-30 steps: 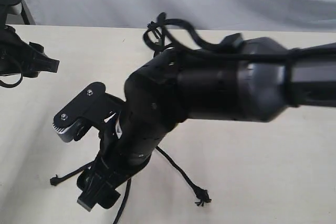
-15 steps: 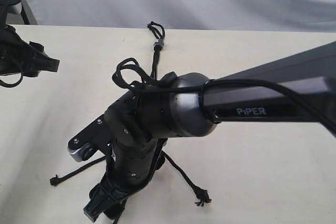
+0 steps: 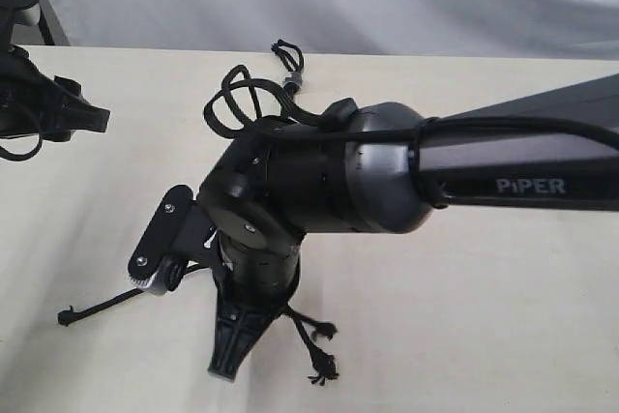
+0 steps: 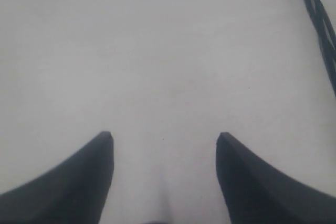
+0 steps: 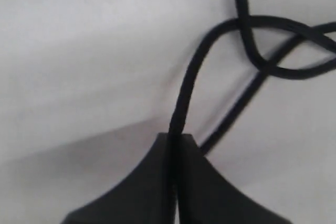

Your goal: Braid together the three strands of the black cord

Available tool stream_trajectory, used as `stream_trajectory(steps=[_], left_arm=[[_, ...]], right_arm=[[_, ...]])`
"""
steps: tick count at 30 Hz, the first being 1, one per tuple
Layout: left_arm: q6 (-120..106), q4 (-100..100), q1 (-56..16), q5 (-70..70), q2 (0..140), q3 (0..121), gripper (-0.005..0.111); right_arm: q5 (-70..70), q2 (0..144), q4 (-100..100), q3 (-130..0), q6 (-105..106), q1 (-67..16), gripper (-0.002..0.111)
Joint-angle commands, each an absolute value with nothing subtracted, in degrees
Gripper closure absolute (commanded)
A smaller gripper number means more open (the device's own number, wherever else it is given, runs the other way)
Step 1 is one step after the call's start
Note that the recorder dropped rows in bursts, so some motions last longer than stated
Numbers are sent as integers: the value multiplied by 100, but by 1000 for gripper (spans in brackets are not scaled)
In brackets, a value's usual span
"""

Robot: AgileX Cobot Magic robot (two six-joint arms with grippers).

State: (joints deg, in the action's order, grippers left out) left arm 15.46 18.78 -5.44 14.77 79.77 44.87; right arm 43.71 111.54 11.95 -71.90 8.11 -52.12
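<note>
Black against pale tabletop [image 4: 157, 51]: pinches one strand [image 5: 189, 77] in right claw [image 5: 176, 141], holds left claw [image 4: 164, 140] wide, empty; shows one loose crossing, seemingly leaves most braiding undone.

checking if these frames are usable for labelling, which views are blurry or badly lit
Exterior view: sharp, evenly lit, faint shadows only. Right wrist view: blurred throughout, the strand pinched in the right end effector soft-edged. Left wrist view: soft and washed out, the open left end effector a featureless dark silhouette.
</note>
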Motion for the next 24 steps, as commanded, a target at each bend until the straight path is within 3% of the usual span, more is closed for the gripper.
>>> stream_trajectory(steps=[1, 10, 24], left_arm=[[1580, 1885, -532, 1445, 7943, 4460, 51], [1580, 1885, -532, 1445, 7943, 4460, 51], [1566, 1885, -532, 1410, 7943, 4458, 51]], right_arm=[[4504, 11157, 2231, -7191, 1056, -5212, 108], [4538, 11744, 2952, -7191, 1123, -5212, 108], [4984, 11404, 217, -7191, 3183, -5423, 108]])
